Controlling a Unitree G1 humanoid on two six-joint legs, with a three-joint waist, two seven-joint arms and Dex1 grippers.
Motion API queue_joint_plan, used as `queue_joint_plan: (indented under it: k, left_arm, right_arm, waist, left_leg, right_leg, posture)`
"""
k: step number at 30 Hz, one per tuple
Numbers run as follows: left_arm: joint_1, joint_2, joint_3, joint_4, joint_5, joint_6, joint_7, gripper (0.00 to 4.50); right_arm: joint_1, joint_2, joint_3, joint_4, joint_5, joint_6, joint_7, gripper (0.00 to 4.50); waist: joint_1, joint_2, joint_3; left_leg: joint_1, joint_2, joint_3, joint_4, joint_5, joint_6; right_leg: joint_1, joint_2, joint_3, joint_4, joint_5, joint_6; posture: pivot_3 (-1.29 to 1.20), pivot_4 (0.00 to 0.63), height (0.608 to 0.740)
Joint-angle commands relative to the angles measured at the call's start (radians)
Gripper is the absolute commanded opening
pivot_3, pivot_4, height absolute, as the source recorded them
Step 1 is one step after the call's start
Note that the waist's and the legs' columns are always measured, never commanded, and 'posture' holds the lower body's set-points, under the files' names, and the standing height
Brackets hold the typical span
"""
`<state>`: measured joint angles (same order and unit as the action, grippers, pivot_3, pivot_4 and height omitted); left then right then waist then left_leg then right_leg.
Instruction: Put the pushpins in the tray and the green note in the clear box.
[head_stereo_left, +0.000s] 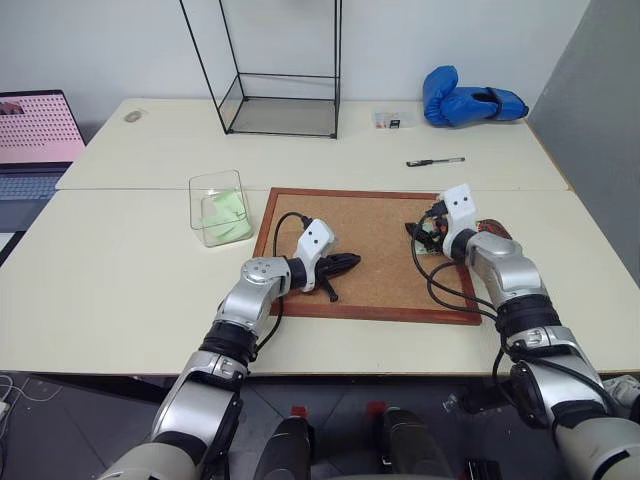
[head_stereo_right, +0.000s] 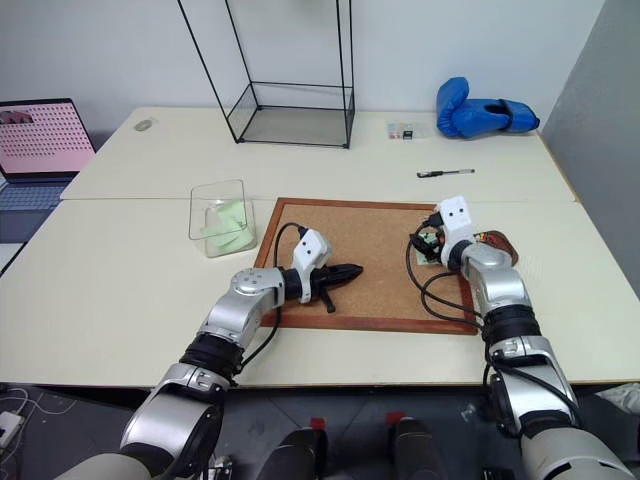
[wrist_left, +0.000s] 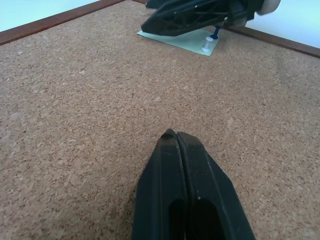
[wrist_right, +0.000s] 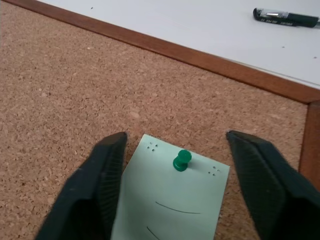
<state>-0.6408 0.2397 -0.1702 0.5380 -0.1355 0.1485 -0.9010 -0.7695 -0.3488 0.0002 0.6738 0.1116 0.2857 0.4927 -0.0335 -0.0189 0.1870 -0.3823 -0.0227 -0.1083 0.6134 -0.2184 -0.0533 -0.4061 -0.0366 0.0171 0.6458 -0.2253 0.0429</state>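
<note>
A pale green note (wrist_right: 170, 210) lies on the right side of the corkboard (head_stereo_left: 385, 225), held by a green pushpin (wrist_right: 182, 160). My right gripper (wrist_right: 176, 135) hovers low over it, open, one finger on each side of the pin. In the left wrist view, a white pushpin (wrist_left: 206, 46) and a blue one (wrist_left: 216, 34) stand on the note's edge under that gripper. The dark oval tray (head_stereo_left: 497, 230) sits just right of the board, partly hidden by my right arm. The clear box (head_stereo_left: 219, 207), left of the board, holds green slips. My left gripper (head_stereo_left: 352, 262) rests shut and empty at mid-board.
A black pen (head_stereo_left: 435, 161) lies on the table beyond the board. A tall wire-framed glass case (head_stereo_left: 280, 100) stands at the back, with a blue boxing glove (head_stereo_left: 465, 103) to its right. A laptop (head_stereo_left: 35, 140) sits at the far left.
</note>
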Motion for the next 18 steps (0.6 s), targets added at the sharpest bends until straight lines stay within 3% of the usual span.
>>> queue_joint_plan:
  k: [1, 13, 18]
  left_arm:
    - [0.015, -0.003, -0.008, -0.021, 0.007, 0.013, 0.000, 0.00]
    - [0.015, 0.003, -0.014, -0.014, 0.032, 0.014, 0.001, 0.00]
    - [0.010, 0.007, -0.026, 0.001, 0.056, 0.026, 0.003, 0.00]
  right_arm:
    - [-0.036, -0.002, -0.022, 0.028, -0.002, -0.042, -0.002, 2.32]
    - [-0.027, 0.000, -0.036, 0.012, 0.005, -0.047, 0.010, 0.08]
    - [-0.023, -0.001, -0.043, -0.017, 0.015, -0.041, 0.018, 0.01]
  waist:
    - [0.000, 0.000, 0.000]
    - [-0.001, 0.000, 0.000]
    - [-0.001, 0.000, 0.000]
  left_leg:
    - [0.000, 0.000, 0.000, 0.000, 0.000, 0.000]
    - [0.000, 0.000, 0.000, 0.000, 0.000, 0.000]
    - [0.000, 0.000, 0.000, 0.000, 0.000, 0.000]
  right_leg:
    - [0.000, 0.000, 0.000, 0.000, 0.000, 0.000]
    - [0.000, 0.000, 0.000, 0.000, 0.000, 0.000]
    - [0.000, 0.000, 0.000, 0.000, 0.000, 0.000]
  posture:
    - [0.00, 0.150, 0.740]
    - [0.00, 0.150, 0.740]
    - [0.00, 0.150, 0.740]
